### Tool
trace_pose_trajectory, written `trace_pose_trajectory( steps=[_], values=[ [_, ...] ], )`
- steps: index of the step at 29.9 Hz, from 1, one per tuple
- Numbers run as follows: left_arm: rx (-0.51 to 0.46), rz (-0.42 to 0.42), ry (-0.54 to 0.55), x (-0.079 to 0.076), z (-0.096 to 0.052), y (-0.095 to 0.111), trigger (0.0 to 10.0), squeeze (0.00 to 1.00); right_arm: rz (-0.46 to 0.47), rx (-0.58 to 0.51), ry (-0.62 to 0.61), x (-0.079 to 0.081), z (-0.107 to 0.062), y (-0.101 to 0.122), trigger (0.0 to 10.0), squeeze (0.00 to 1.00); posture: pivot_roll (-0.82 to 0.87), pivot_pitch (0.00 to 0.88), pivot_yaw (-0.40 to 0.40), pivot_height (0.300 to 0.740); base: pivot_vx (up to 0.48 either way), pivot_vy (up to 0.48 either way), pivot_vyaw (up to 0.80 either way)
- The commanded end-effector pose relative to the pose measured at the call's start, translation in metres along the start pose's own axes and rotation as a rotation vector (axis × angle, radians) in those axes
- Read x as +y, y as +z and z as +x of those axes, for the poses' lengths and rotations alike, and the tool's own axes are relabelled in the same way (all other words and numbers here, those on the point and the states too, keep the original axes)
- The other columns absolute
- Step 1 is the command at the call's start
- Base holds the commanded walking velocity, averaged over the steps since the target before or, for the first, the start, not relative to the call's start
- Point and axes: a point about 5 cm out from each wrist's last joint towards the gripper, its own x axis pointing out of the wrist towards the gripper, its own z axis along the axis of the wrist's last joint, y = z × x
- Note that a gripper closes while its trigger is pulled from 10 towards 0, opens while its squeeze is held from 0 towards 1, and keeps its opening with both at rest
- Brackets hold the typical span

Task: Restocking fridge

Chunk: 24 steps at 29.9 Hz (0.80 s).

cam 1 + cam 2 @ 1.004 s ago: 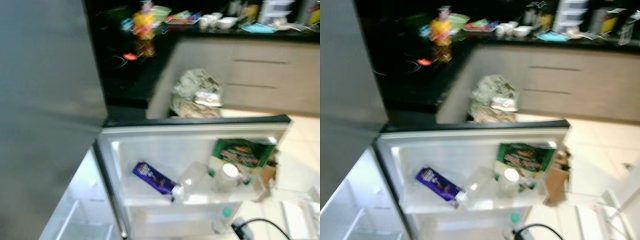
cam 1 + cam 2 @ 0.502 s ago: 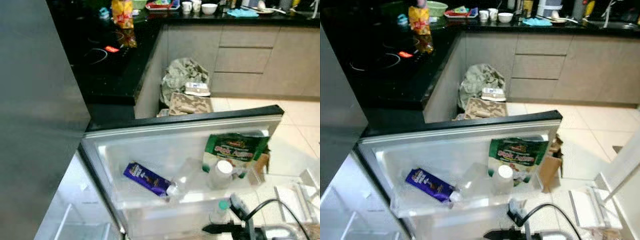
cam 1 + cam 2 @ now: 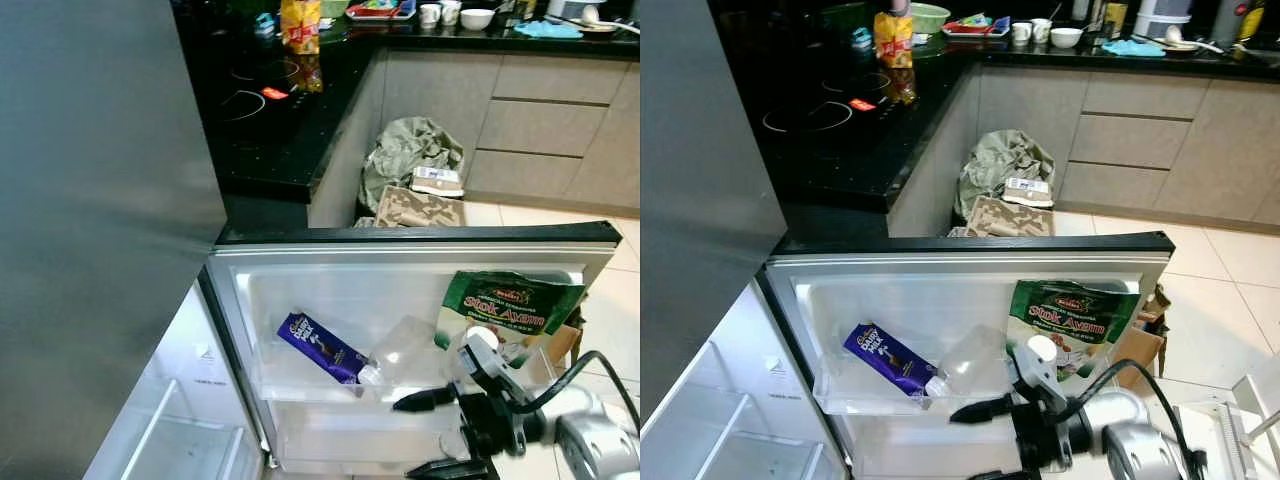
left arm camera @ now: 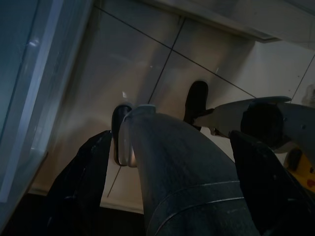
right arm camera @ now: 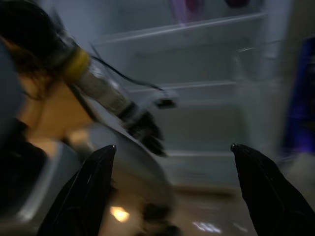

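**A:** so how far along is the restock?

**B:** Partway, I'd say. The white fridge door (image 3: 400, 250) hangs wide open, and its clear plastic door shelf (image 3: 330, 385) already holds a few things: a purple chocolate bar (image 3: 322, 347) lying at a slant, a clear plastic bottle (image 3: 400, 350) tipped over just beside it, a green printed snack bag (image 3: 510, 305) standing at the far end, and a white-capped bottle (image 3: 1042, 350) in front of the bag.

**A:** and the arms? carrying anything?

**B:** Doesn't look like it. The right gripper (image 3: 440, 435) is low in front of the door shelf, its two black fingers spread wide with nothing between them. One fingertip sits near the clear bottle's neck. The left gripper (image 4: 172, 162) hangs idle over the tiled floor (image 4: 147, 64); its fingers are also apart and empty.

**A:** what's left then?

**B:** My guess is plenty. The white inner fridge compartment (image 3: 180, 420) looks mostly bare from here. There's also stuff that could be groceries on the black kitchen counter (image 3: 280, 110), like a yellow and red snack packet (image 3: 300, 20). The tipped bottle and chocolate bar probably want standing upright too.
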Motion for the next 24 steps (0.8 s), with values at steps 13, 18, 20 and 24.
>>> trace_pose_trajectory(
  steps=[13,18,20,24],
  values=[
    [0.021,-0.012,0.005,-0.003,0.001,-0.008,10.0,0.00,-0.373,0.315,-0.039,-0.024,-0.021,0.053,10.0,0.00,-0.15,0.035,-0.001,0.740,0.000,0.000,0.00],
    [0.021,-0.012,0.005,-0.004,0.001,-0.008,10.0,0.00,-0.394,0.400,-0.078,-0.035,-0.024,0.045,10.0,0.00,-0.14,0.026,-0.010,0.740,0.000,0.000,0.00],
    [0.020,-0.012,0.005,-0.004,0.001,-0.008,10.0,0.00,-0.398,0.429,-0.096,-0.040,-0.025,0.043,10.0,0.00,-0.14,0.024,-0.011,0.740,0.000,0.000,0.00],
    [0.021,-0.013,0.004,-0.005,0.002,-0.008,10.0,0.00,-0.428,0.525,-0.117,-0.050,-0.027,0.041,10.0,0.78,-0.14,0.026,-0.016,0.740,0.000,0.000,0.00]
  ],
)
